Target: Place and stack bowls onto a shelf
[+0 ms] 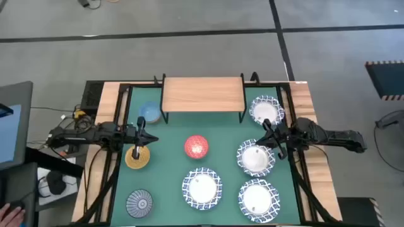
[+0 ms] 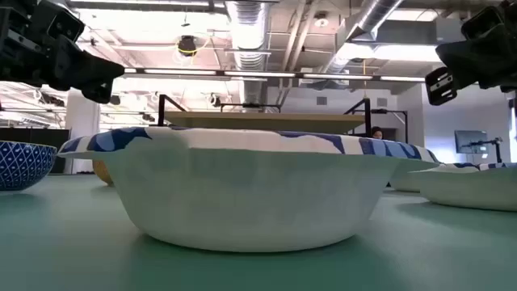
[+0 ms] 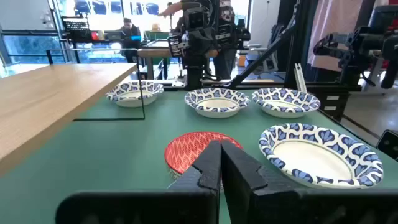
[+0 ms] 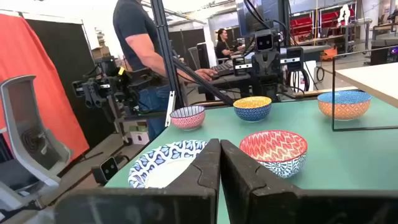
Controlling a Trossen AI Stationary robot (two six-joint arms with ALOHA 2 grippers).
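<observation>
1. Shelf status: the light-wood shelf (image 1: pixel 203 92) stood at the far edge of the green table mat (image 1: pixel 170 167). Its board was bare in the high view; no bowl rested on it.

2. Large bowls: all four white bowls with blue patterned rims sat singly on the mat, none stacked. One (image 1: pixel 266 110) lay just beside the shelf's right end, one (image 1: pixel 255 157) nearer the middle of the right side, one (image 1: pixel 258 197) at the near right, and one (image 1: pixel 202 187) at the near centre.

3. Small bowls: the red bowl (image 1: pixel 196 146) sat mid-mat in front of the shelf. The light blue bowl (image 1: pixel 149 113) lay beside the shelf's left end, the golden yellow bowl (image 1: pixel 137 157) below it, and the grey striped bowl (image 1: pixel 139 203) at the near left corner. All were apart from each other.

4. Left gripper (image 1: pixel 142 134): positioned over the mat between the light blue and golden yellow bowls. Its wrist view showed the fingers (image 3: pixel 208 167) pressed together, holding nothing.

5. Right gripper (image 1: pixel 270 133): positioned between the two upper-right patterned bowls. Its wrist view showed the fingers (image 4: pixel 208 163) likewise closed and empty.

6. Progress assessment: judged as not yet begun. All eight bowls remained to be placed and stacked on the shelf.
</observation>
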